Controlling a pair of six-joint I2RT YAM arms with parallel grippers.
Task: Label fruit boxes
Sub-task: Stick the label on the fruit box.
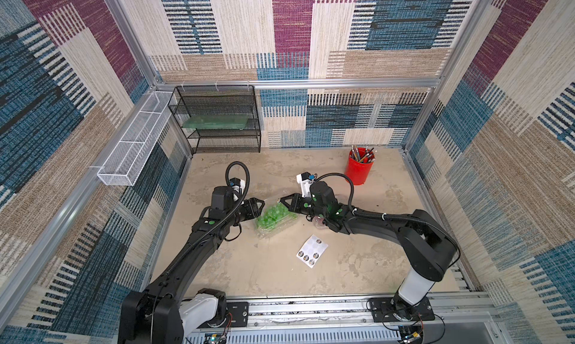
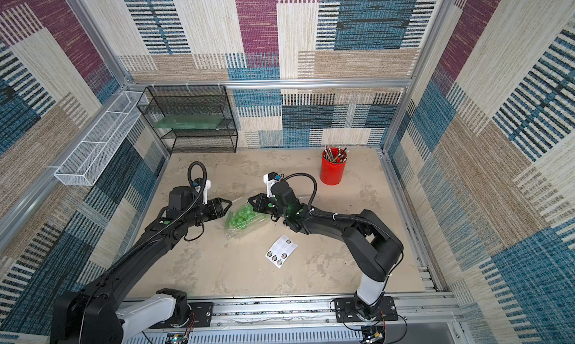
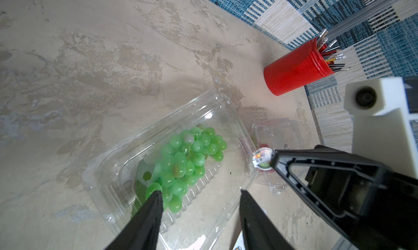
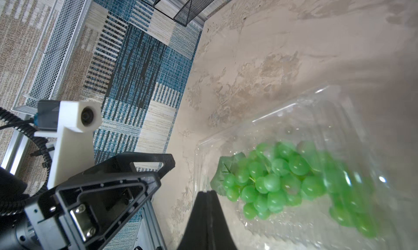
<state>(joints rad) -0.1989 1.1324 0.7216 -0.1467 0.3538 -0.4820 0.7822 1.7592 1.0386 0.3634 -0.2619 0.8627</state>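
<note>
Two pincers meet over the box of green grapes.

The green grape box (image 1: pixel 273 221) lies near the middle of the table (image 1: pixel 249 270), between the two arms. The left pincer (image 3: pixel 200 192) is open. One finger is over the clear lid, the other is by the box's edge, and both run out of the picture in the left wrist view. The right pincer (image 3: pixel 272 158) is closed, with its tips pressed together. A round sticker (image 3: pixel 262 157) seems to be pinched at the very tip, but the right wrist view does not show it. The red grape box (image 3: pixel 278 131) sits just to the right of the green one. It is blurry there and mostly hidden under the right arm in both top views. The sticker sheet (image 1: pixel 312 251) lies nearby.
</note>
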